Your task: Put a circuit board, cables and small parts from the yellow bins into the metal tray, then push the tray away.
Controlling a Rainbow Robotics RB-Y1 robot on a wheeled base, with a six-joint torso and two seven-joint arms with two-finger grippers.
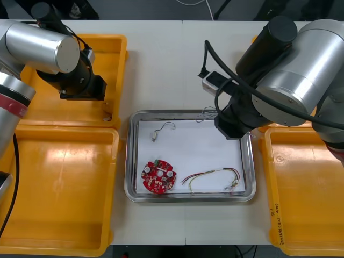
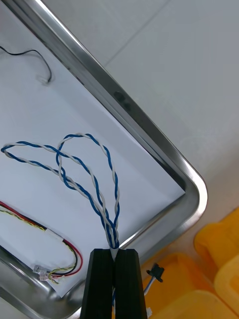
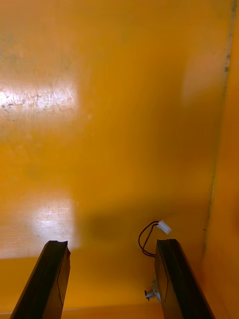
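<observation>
My right gripper [image 2: 114,252] is shut on the end of a twisted blue and white cable [image 2: 84,169], whose loops spread over the white inside of the metal tray [image 2: 149,139]. In the front view this gripper [image 1: 231,128] hangs over the tray's [image 1: 129,161] far right corner. In the tray lie a round red circuit board [image 1: 158,177], a red and yellow cable [image 1: 212,176] and a thin black cable [image 1: 163,130]. My left gripper [image 3: 110,244] stands open just above the floor of the far left yellow bin [image 1: 110,51]. A small black cable [image 3: 151,235] lies beside one finger.
A small metal part [image 3: 149,294] lies by the same finger in the far left bin. The near left yellow bin [image 1: 59,188] and the near right yellow bin [image 1: 306,188] flank the tray. Bare table runs beyond the tray's far rim.
</observation>
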